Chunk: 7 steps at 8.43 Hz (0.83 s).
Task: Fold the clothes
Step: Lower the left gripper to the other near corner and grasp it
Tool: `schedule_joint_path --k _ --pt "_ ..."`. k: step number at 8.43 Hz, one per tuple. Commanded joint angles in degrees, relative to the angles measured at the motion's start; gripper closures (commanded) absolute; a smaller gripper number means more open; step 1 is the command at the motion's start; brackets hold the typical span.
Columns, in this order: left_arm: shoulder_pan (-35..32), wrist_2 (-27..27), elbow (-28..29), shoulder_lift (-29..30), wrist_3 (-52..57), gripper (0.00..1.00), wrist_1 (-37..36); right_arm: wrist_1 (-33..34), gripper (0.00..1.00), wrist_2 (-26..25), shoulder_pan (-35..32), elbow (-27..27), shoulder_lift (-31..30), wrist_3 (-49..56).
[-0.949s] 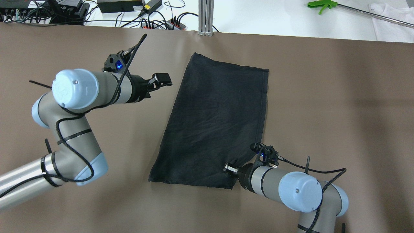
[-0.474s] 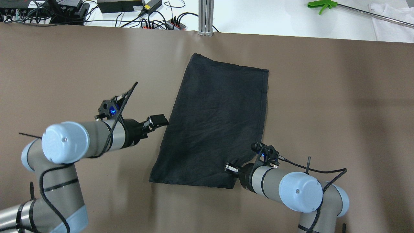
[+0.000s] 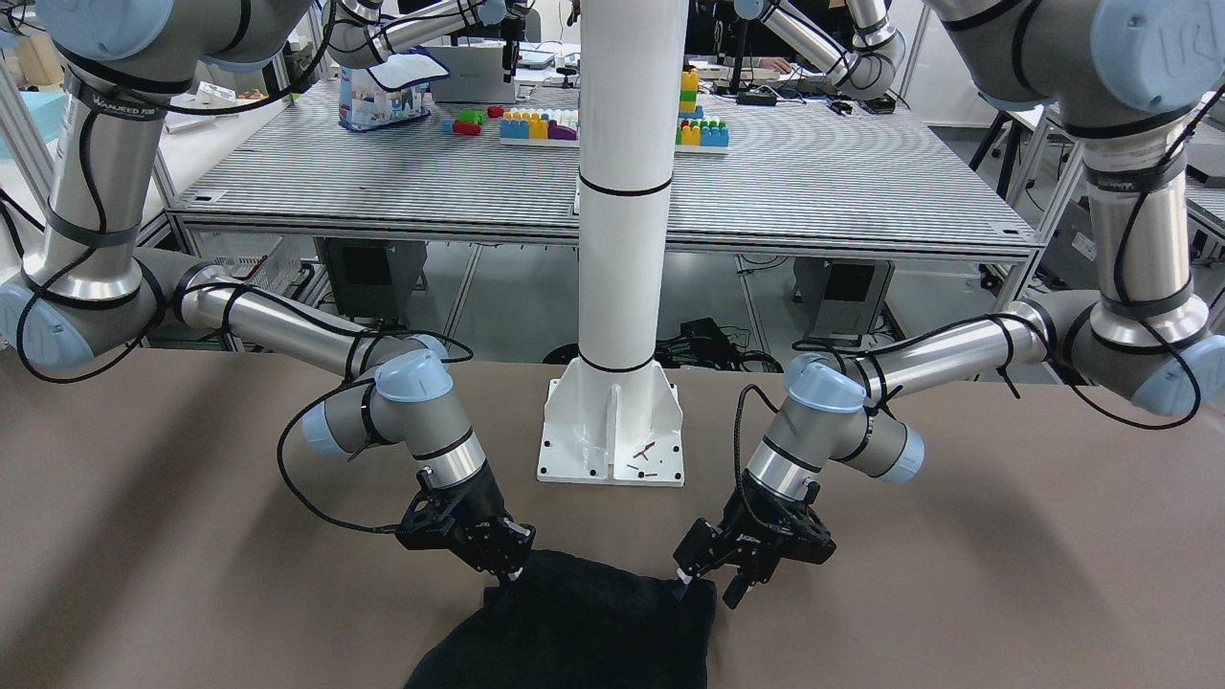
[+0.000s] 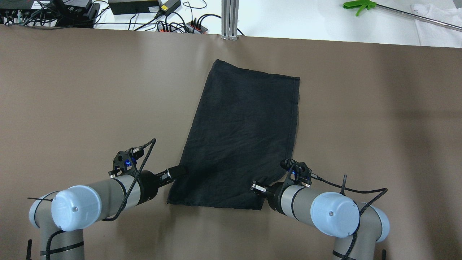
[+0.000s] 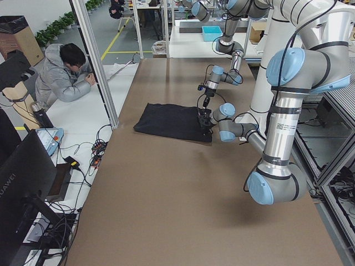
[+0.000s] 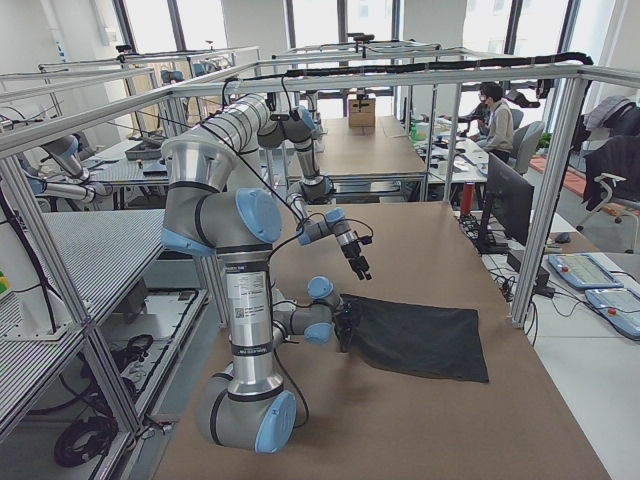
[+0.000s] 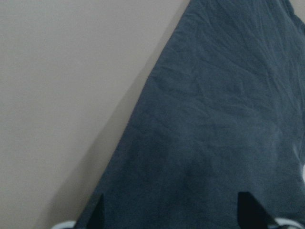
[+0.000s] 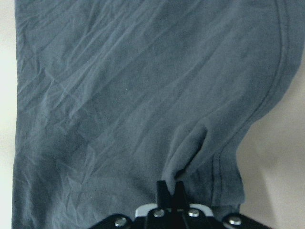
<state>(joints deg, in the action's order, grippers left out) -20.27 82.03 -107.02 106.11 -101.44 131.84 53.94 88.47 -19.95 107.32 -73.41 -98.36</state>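
The clothes are one black garment lying flat on the brown table, also seen as the garment and the garment. My right gripper is at its near right corner, shut on a pinched-up ridge of fabric; in the right wrist view the gripper has its fingers together on that fold. My left gripper is at the garment's left edge close to the near left corner. In the left wrist view that gripper is open, its fingertips wide apart over the cloth's edge.
Cables and power supplies, a metal post, a green tool and a white cloth lie beyond the table's far edge. The white robot pedestal stands behind the garment. A person sits beside the table.
My left arm has swung back along the garment's left edge, from beside its far part to its near left corner. The right gripper has stayed shut on the fabric.
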Motion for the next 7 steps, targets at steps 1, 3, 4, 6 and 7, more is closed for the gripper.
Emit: schedule_joint_path --k 1,3,4,6,7 --pt "3.6 -3.0 1.4 -2.5 0.1 0.00 1.6 0.0 1.00 -0.1 0.0 0.0 0.0 0.0" --pt "5.1 -3.7 2.4 -1.9 0.1 0.00 1.6 -0.1 1.00 -0.1 -0.2 -0.1 0.0 0.0" --pt "5.1 -3.7 3.5 -1.4 0.1 0.00 1.4 -0.1 1.00 -0.1 -0.3 -0.1 -0.1 0.0" --pt "5.5 -3.7 4.4 -1.3 0.6 0.01 1.5 -0.1 1.00 -0.1 -0.3 -0.1 0.0 0.0" --pt "5.5 -3.7 4.9 -1.3 0.7 0.11 1.5 -0.1 1.00 -0.1 -0.3 0.0 0.0 0.0"
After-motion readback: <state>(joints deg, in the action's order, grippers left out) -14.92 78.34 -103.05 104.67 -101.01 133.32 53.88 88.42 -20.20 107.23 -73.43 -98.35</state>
